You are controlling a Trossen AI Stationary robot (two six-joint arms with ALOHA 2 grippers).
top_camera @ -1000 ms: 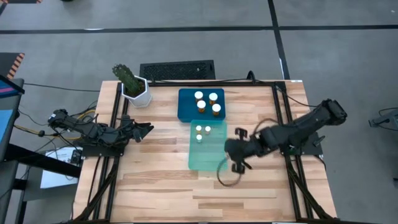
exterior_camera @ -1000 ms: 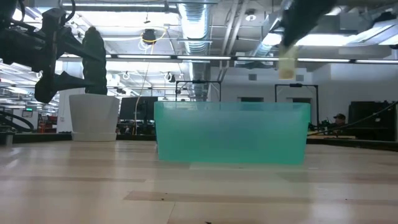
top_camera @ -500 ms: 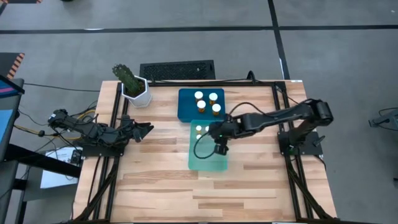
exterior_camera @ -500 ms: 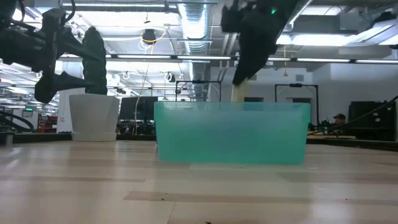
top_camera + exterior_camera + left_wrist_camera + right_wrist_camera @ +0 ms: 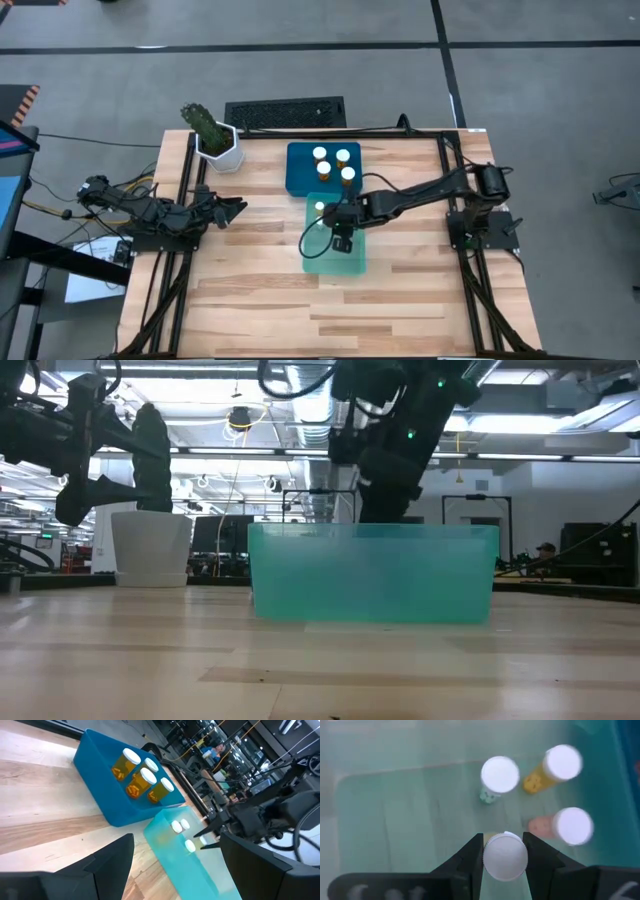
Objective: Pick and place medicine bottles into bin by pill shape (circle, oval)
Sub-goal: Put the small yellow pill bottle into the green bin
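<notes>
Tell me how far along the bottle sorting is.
Four bottles stand in the blue bin and three in the teal bin. The right claw holds another bottle over the teal bin, not yet released. No loose bottles show on the table.

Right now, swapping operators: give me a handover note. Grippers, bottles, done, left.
Right gripper: shut on a white-capped bottle, down inside the teal bin, not yet released.
Left gripper: open, idle at the table's left side.
Teal bin: three bottles already standing inside.
Blue bin: four bottles.
No loose bottles visible on the table.
Left: release the held one and withdraw.
</notes>
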